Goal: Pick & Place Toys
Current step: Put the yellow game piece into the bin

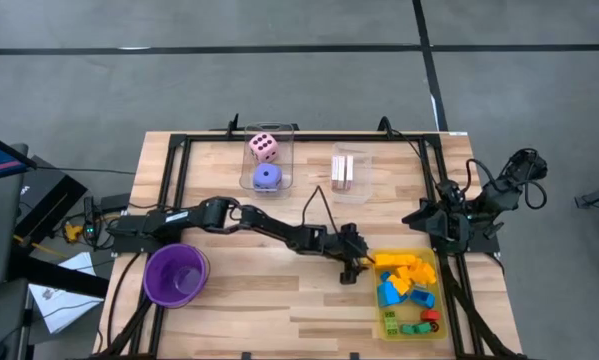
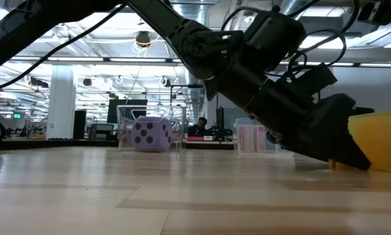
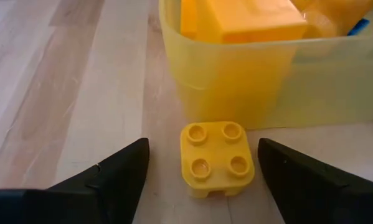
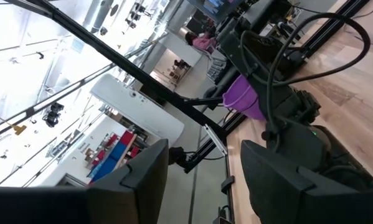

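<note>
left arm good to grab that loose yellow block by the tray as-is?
Probably yes. The left gripper is open with a finger on each side of the yellow block, which sits on the table just outside the yellow tray. Nothing lies between fingers and block.

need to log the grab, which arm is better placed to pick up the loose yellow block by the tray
Left. Its claw is open with the yellow block between its fingers, beside the yellow tray. The right claw sits back at the table's edge.
</note>
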`<state>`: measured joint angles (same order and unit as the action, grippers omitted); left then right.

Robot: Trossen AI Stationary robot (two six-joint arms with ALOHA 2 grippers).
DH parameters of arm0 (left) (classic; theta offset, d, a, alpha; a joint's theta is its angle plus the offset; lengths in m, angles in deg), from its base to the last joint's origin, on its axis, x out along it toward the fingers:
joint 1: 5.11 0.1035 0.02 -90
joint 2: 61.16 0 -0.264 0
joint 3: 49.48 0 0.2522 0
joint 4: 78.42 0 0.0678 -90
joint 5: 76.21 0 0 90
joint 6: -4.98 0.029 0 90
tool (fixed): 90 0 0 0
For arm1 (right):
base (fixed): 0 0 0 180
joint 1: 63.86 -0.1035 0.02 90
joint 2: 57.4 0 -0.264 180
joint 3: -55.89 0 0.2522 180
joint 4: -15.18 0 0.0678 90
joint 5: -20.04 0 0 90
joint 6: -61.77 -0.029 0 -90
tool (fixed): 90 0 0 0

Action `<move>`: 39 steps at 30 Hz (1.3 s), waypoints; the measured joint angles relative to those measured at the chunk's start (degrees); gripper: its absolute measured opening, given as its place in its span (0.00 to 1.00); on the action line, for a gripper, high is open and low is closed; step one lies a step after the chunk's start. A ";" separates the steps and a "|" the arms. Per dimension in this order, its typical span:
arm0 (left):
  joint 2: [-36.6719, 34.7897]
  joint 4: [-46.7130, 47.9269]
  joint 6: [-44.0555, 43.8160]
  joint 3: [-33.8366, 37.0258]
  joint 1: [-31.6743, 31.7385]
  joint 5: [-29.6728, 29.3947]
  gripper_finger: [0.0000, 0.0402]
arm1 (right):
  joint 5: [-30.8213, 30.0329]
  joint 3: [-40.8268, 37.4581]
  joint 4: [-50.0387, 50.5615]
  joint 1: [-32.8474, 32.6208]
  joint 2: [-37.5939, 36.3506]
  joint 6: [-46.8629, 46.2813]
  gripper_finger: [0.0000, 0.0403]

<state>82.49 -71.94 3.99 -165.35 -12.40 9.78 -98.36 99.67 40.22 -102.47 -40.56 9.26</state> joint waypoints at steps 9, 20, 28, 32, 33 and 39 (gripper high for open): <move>-0.03 1.33 -2.21 0.00 0.05 0.30 0.58 | 0.02 0.00 0.23 0.02 0.00 0.44 0.48; -2.72 8.76 -3.01 0.20 0.13 0.91 0.33 | 0.02 0.00 0.36 0.02 0.00 1.29 0.48; -9.67 11.10 -3.08 4.21 0.85 1.10 0.34 | 0.00 0.00 0.25 0.02 0.02 5.34 0.48; -14.99 11.53 -3.78 7.70 1.37 2.11 0.34 | -0.05 0.00 -0.58 0.02 0.02 9.64 0.48; -16.63 12.01 -4.74 8.62 1.64 2.51 0.34 | -0.19 0.00 -1.15 0.02 0.04 11.55 0.48; -25.04 11.21 -16.44 11.29 5.17 13.88 0.34 | -1.78 0.00 -9.13 0.07 3.04 31.13 0.48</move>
<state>57.45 -60.74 -12.45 -154.05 -7.24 23.66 -100.14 99.67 31.09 -102.40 -37.52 40.39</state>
